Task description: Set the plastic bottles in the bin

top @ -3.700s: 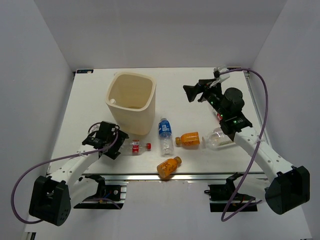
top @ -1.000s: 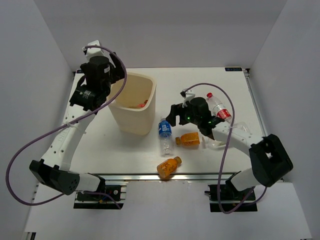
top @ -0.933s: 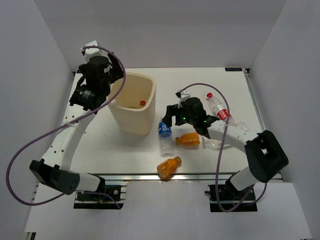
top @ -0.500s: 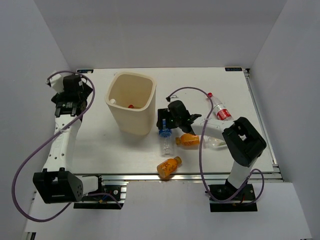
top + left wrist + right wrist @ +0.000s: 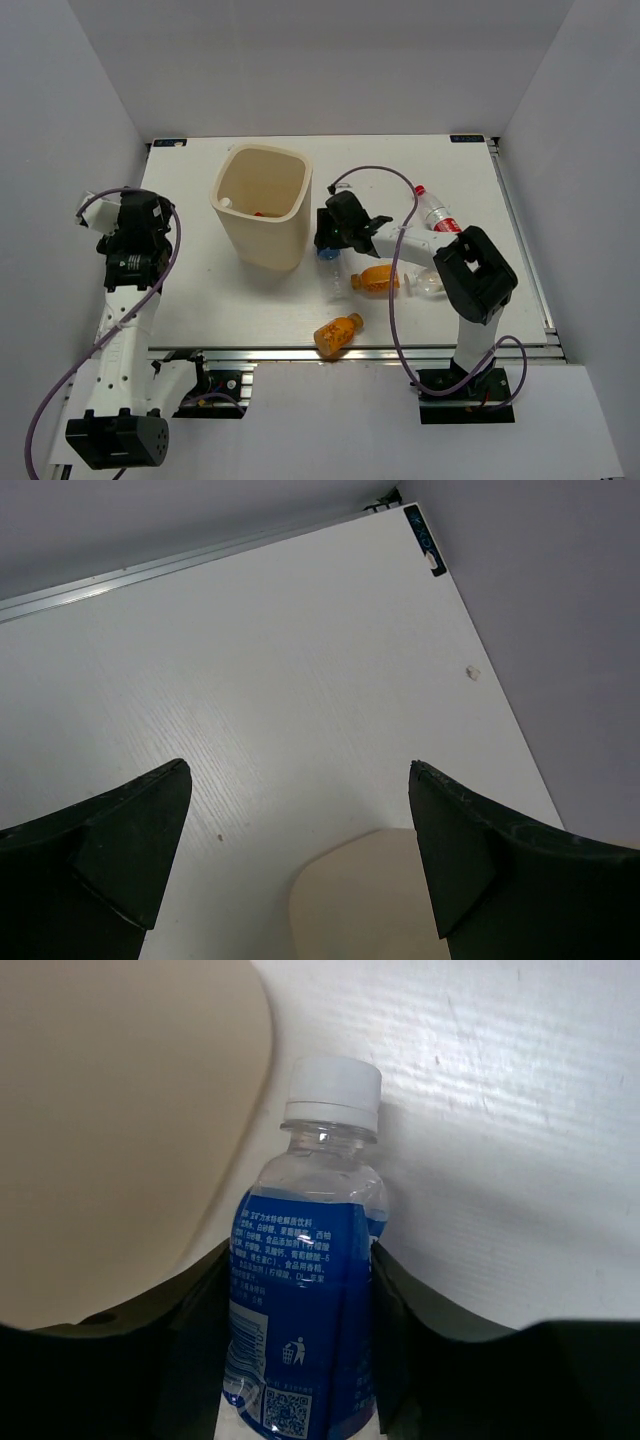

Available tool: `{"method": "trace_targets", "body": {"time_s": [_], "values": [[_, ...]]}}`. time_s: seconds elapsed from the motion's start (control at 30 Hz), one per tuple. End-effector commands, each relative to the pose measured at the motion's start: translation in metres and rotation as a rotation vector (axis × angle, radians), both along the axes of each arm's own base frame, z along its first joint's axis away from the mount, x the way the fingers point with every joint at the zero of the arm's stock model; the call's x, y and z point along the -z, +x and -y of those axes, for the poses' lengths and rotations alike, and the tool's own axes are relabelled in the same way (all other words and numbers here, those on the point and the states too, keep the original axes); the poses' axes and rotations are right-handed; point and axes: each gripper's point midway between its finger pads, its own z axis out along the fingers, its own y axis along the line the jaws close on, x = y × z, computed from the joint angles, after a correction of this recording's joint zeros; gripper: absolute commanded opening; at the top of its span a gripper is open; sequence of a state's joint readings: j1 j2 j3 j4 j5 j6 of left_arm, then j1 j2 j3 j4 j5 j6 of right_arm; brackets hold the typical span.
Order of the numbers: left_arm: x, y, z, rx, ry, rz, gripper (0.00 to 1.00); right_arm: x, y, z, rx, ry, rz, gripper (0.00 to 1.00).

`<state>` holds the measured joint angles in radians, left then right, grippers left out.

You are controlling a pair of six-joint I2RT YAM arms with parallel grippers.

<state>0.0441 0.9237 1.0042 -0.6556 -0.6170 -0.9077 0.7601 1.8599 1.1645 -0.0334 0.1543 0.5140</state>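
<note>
Straddling the blue-label bottle (image 5: pixel 300 1260) — the right gripper (image 5: pixel 296 1305) (bin (image 5: pixel 110 1130) crowding alongside).

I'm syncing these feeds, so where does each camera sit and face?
Top external: fixed above and behind the arms, looking down on table, bin, both whole arms.
Left wrist: on the left gripper, facing the table's far corner; open fingers, bin rim below.
Right wrist: on the right gripper, facing the blue-label bottle its fingers clasp.
Shared: all show the bin.
</note>
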Motion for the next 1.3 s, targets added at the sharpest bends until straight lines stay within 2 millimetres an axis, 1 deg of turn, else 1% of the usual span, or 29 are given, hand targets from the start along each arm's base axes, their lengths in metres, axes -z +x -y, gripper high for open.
{"method": "trace_targets", "body": {"time_s": [0.0, 0.03, 0.1, 0.13, 0.17, 0.23, 0.27, 0.37, 0.4, 0.43, 0.47, 0.5, 0.53, 0.6, 0.63, 0.67, 0.7, 0.73, 0.77, 0.83, 0.9, 0.93, 1.0, 1.03, 1.07, 1.1, 1.2, 1.23, 1.27], "values": [[0.004, 0.002, 0.007, 0.033, -0.028, 0.010, 0.98, -0.069, 0.032, -0.015, 0.012, 0.089, 0.150, 0.21], [0.005, 0.001, 0.007, 0.035, -0.031, 0.001, 0.98, -0.096, 0.044, -0.013, 0.027, 0.108, 0.210, 0.20], [0.007, 0.002, 0.010, 0.051, -0.041, -0.004, 0.98, -0.127, 0.056, -0.006, 0.052, 0.129, 0.280, 0.20], [0.008, 0.002, 0.011, 0.057, -0.043, -0.002, 0.98, -0.142, 0.066, 0.003, 0.077, 0.137, 0.313, 0.20], [0.008, 0.003, 0.012, 0.063, -0.045, 0.001, 0.98, -0.174, 0.073, 0.012, 0.097, 0.154, 0.379, 0.20], [0.011, 0.004, 0.014, 0.075, -0.048, -0.002, 0.98, -0.209, 0.087, 0.032, 0.149, 0.169, 0.466, 0.20], [0.012, 0.005, 0.016, 0.083, -0.052, -0.001, 0.98, -0.244, 0.092, 0.043, 0.169, 0.169, 0.577, 0.20], [0.013, 0.007, 0.018, 0.101, -0.056, -0.003, 0.98, -0.304, 0.097, 0.050, 0.145, 0.160, 0.753, 0.21], [0.014, 0.006, 0.019, 0.101, -0.059, -0.003, 0.98, -0.341, 0.097, 0.048, 0.110, 0.166, 0.842, 0.21], [0.014, 0.006, 0.019, 0.105, -0.059, -0.004, 0.98, -0.359, 0.093, 0.041, 0.071, 0.198, 0.881, 0.21], [0.014, 0.006, 0.019, 0.102, -0.060, -0.003, 0.98, -0.374, 0.085, 0.024, -0.027, 0.260, 0.909, 0.21], [0.014, 0.005, 0.019, 0.102, -0.057, -0.001, 0.98, -0.408, 0.078, 0.016, -0.078, 0.319, 0.995, 0.20], [0.015, 0.004, 0.017, 0.095, -0.051, -0.005, 0.98, -0.422, 0.069, 0.002, -0.136, 0.354, 1.026, 0.20], [0.016, -0.001, 0.011, 0.058, -0.037, -0.015, 0.98, -0.432, 0.059, -0.029, -0.262, 0.372, 1.070, 0.20], [0.018, -0.005, 0.009, 0.047, -0.035, -0.032, 0.98, -0.457, 0.045, -0.044, -0.314, 0.400, 1.132, 0.21], [0.018, -0.006, 0.008, 0.040, -0.034, -0.033, 0.98, -0.450, 0.043, -0.063, -0.382, 0.422, 1.128, 0.21], [0.018, -0.006, 0.008, 0.036, -0.031, -0.032, 0.98, -0.453, 0.040, -0.072, -0.427, 0.422, 1.163, 0.22], [0.015, -0.006, 0.008, 0.038, -0.030, -0.018, 0.98, -0.466, 0.032, -0.081, -0.458, 0.465, 1.206, 0.23], [0.017, -0.006, 0.009, 0.046, -0.026, -0.021, 0.98, -0.454, 0.034, -0.096, -0.504, 0.478, 1.197, 0.23], [0.014, -0.004, 0.011, 0.070, -0.024, 0.002, 0.98, -0.453, 0.031, -0.111, -0.566, 0.506, 1.220, 0.24], [0.014, -0.002, 0.014, 0.089, -0.023, 0.004, 0.98, -0.440, 0.031, -0.129, -0.630, 0.512, 1.223, 0.26], [0.013, -0.001, 0.016, 0.107, -0.022, 0.005, 0.98, -0.425, 0.030, -0.141, -0.660, 0.502, 1.203, 0.29], [0.011, 0.001, 0.018, 0.122, -0.023, 0.013, 0.98, -0.392, 0.024, -0.155, -0.728, 0.438, 1.192, 0.34], [0.011, 0.002, 0.021, 0.140, -0.027, 0.013, 0.98, -0.380, 0.022, -0.158, -0.738, 0.424, 1.190, 0.37], [0.009, 0.003, 0.022, 0.151, -0.022, 0.015, 0.98, -0.361, 0.024, -0.159, -0.741, 0.388, 1.183, 0.39], [0.009, 0.003, 0.023, 0.158, -0.024, 0.020, 0.98, -0.354, 0.023, -0.160, -0.746, 0.379, 1.172, 0.42], [0.002, 0.005, 0.026, 0.175, -0.023, 0.039, 0.98, -0.345, 0.020, -0.157, -0.754, 0.360, 1.148, 0.69], [0.000, 0.005, 0.026, 0.175, -0.022, 0.044, 0.98, -0.345, 0.019, -0.156, -0.752, 0.359, 1.143, 0.87], [-0.002, 0.004, 0.025, 0.174, -0.020, 0.046, 0.98, -0.349, 0.018, -0.153, -0.747, 0.358, 1.143, 0.89]]}}
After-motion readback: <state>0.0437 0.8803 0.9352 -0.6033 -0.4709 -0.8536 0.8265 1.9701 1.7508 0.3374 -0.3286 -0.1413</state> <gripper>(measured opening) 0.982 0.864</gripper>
